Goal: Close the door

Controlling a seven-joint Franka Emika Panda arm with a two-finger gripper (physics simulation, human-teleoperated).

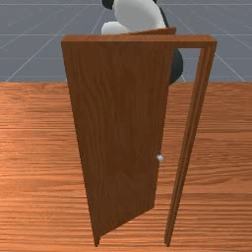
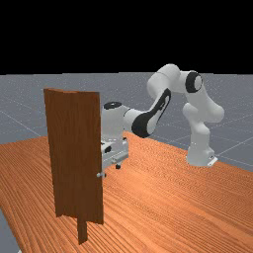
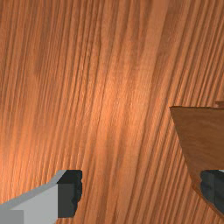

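Over on the front view's left, the brown wooden door [image 1: 118, 123] is hinged in its frame [image 1: 140, 42] and standing ajar, so yeah, not closed. Its free edge is swung back toward the arm [image 2: 160, 99], leaving a tall gap between it and the frame post on the front view's right. The top edge of the panel pokes up behind the crossbar too. There's a tiny pale doorknob [image 1: 160, 158] near that free edge, well below the panel's middle.

The whole thing is upright on the wood-grain worktop [image 1: 34, 162]. In the far view the door is on the left, and the arm reaches over from its base on the right. The hand [image 2: 111, 168] is right beside the panel's edge, partly hidden behind it, at about the knob's height.

As for the hand, it's open: in the wrist view the two dark-tipped fingers [image 3: 72, 192] are spread wide, gripping nothing. One of them overlaps the door's edge in that view, but I can't tell whether they're actually touching.
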